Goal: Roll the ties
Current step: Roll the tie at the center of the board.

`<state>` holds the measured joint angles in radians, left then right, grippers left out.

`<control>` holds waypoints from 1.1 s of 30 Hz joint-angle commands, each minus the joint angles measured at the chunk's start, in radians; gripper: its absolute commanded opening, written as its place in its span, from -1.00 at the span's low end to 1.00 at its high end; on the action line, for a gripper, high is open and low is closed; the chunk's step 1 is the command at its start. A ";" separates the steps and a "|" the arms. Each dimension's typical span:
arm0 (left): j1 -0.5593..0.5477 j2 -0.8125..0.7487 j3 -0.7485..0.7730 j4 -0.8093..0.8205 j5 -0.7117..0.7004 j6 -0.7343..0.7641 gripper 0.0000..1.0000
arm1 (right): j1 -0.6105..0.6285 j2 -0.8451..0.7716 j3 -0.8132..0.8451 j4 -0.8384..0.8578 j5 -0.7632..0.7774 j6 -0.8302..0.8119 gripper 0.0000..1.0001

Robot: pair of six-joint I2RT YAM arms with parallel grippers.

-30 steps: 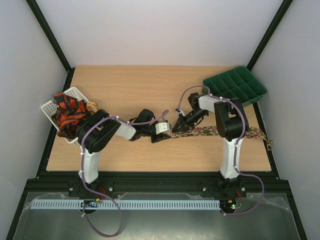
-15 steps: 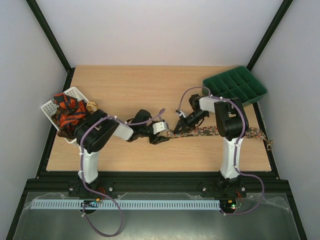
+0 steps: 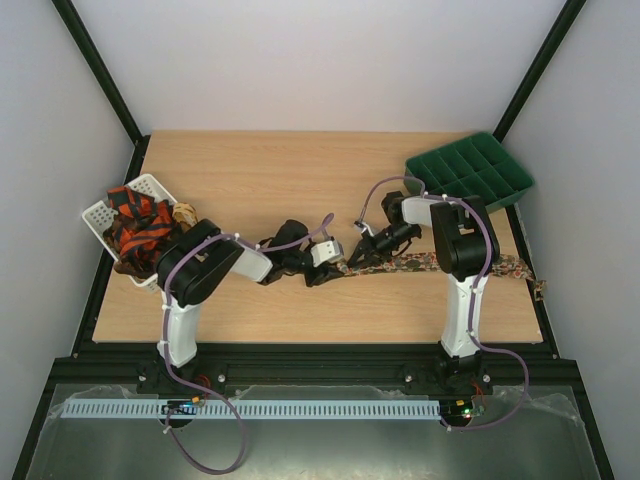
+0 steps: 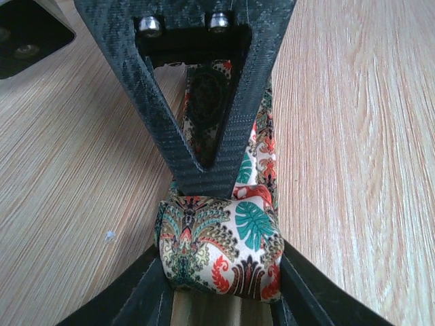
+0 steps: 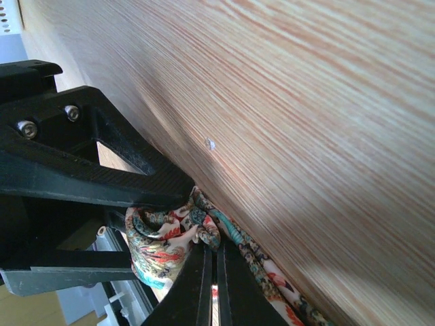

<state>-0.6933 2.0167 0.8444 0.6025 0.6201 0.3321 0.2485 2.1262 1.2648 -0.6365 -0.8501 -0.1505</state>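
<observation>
A floral-print tie [image 3: 410, 264] lies flat across the table, running from its centre to the right edge. Its left end is wound into a small roll [image 4: 217, 248]. My left gripper [image 4: 219, 272] has a finger pressed against each side of that roll and holds it. In the top view the left gripper [image 3: 330, 265] meets my right gripper [image 3: 358, 258] at the roll. The right gripper [image 5: 216, 248] is shut, its tips pressing on the fabric fold [image 5: 204, 227] just behind the roll. Red-orange and black ties [image 3: 140, 225] are heaped in the basket.
A white plastic basket [image 3: 100, 213] stands at the table's left edge. A green compartment tray [image 3: 470, 172] stands at the back right corner. The flat tail of the tie [image 3: 515, 268] reaches the right edge, passing under the right arm.
The left gripper's fingers spread apart and then came back in against the roll. Both arms have stayed almost in place, and the left gripper has edged slightly right.
</observation>
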 commanded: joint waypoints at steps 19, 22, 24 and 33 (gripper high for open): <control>-0.071 0.116 0.106 -0.165 -0.142 0.081 -0.34 | 0.024 0.048 -0.067 0.060 0.143 0.015 -0.97; -0.056 0.073 0.064 -0.253 -0.180 0.117 -0.38 | 0.011 0.017 -0.047 0.025 0.135 0.021 -0.85; -0.049 0.052 0.051 -0.324 -0.195 0.147 -0.38 | -0.014 -0.009 -0.036 -0.004 0.121 0.023 -0.75; -0.046 0.073 0.119 -0.490 -0.236 0.172 -0.38 | -0.039 -0.115 -0.008 -0.097 -0.069 0.080 -0.14</control>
<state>-0.7395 2.0228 0.9783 0.3748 0.4862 0.4736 0.2062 2.0712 1.2583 -0.6704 -0.8688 -0.1184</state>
